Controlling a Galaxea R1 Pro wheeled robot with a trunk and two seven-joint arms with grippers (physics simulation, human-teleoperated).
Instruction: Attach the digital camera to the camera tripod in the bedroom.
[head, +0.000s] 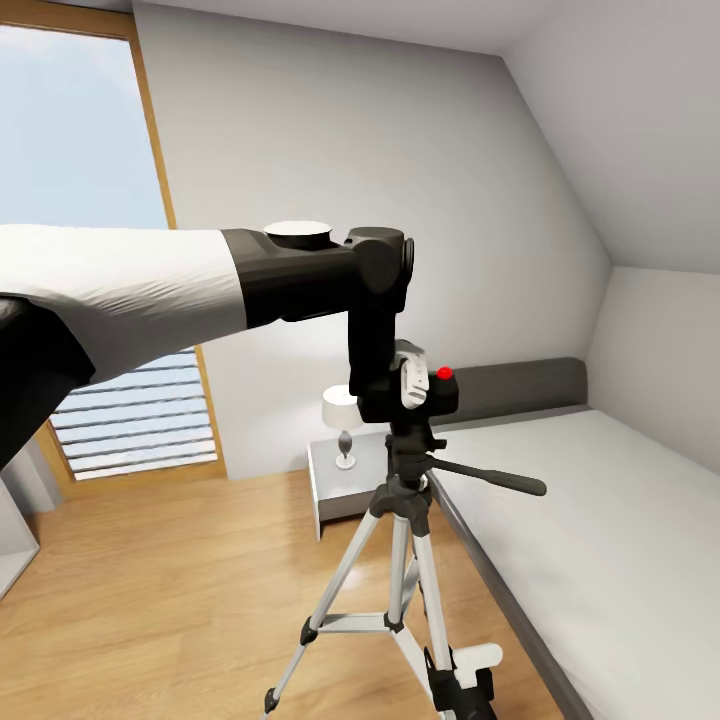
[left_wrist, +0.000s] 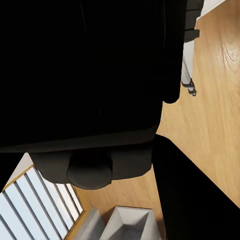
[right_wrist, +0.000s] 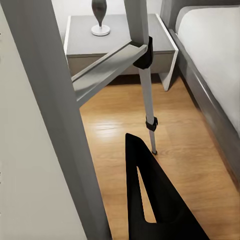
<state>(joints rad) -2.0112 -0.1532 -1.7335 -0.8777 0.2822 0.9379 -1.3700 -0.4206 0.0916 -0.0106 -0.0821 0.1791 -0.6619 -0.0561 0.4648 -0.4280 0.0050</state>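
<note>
Pale grey walls, a sloped ceiling and a light wood floor (head: 150, 590) frame the head view, with one tall wood-framed window (head: 75, 130) and one grey bed (head: 600, 520). One camera tripod (head: 405, 560) stands beside the bed, two silver legs plainly seen, its pan handle pointing toward the mattress. One digital camera (head: 435, 392), red button up, sits on the tripod head, with the left pincer (head: 405, 385) closed around it from above. One nightstand (head: 345, 485) carries one lamp (head: 342, 420).

Left wrist view: the dark camera body (left_wrist: 85, 65) sits close to the lens, above the floor and window slats.

Right wrist view: two tripod legs (right_wrist: 145, 85), joined by a brace, stand on the floor. One dark finger (right_wrist: 150, 200) of the right pincer shows; its opening cannot be judged.
</note>
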